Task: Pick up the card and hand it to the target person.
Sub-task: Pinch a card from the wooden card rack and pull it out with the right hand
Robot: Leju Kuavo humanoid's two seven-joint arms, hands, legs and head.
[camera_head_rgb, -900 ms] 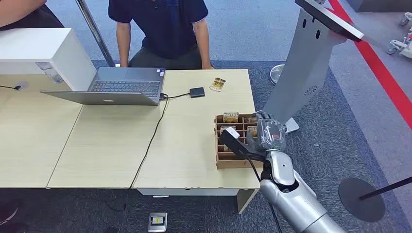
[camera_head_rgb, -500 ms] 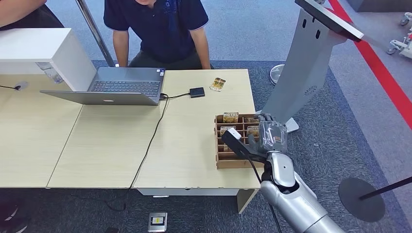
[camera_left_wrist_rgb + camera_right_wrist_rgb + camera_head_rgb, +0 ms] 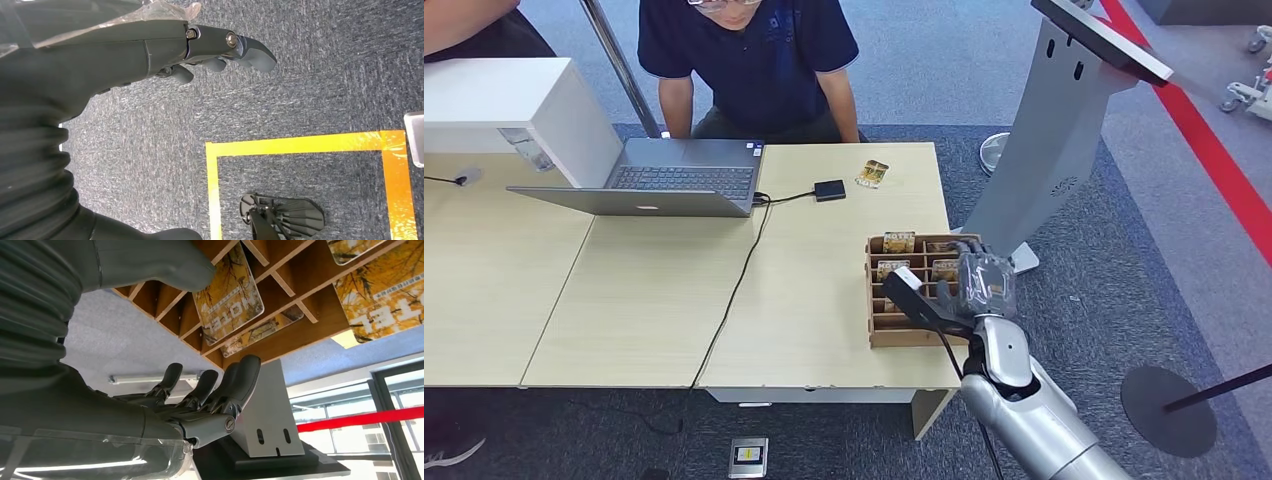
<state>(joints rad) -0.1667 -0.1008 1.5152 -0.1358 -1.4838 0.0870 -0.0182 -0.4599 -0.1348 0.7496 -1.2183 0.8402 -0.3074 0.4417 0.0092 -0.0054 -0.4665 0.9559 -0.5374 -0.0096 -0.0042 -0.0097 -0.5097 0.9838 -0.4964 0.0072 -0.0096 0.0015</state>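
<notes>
A wooden card rack point(image 3: 871, 302) stands on the table's right end, with yellow-patterned cards point(image 3: 898, 242) in its far slots. My right hand point(image 3: 984, 282) hovers at the rack's right side, fingers apart, holding nothing. In the right wrist view its fingers point(image 3: 215, 390) stretch out beside the rack point(image 3: 295, 300), close to one slotted card point(image 3: 229, 295) without touching it. Another card point(image 3: 873, 173) lies loose on the table near the person point(image 3: 754, 60) sitting at the far edge. My left hand point(image 3: 220, 47) hangs over the carpet, holding nothing.
An open laptop point(image 3: 679, 178) and a small black box point(image 3: 829, 189) on a cable sit in front of the person. A white box point(image 3: 504, 100) stands at the far left. A grey kiosk stand point(image 3: 1059, 130) rises just right of the table. Yellow floor tape point(image 3: 300, 144) lies below my left hand.
My right hand has shifted slightly right and nearer along the rack's side. The person has leaned forward over the laptop.
</notes>
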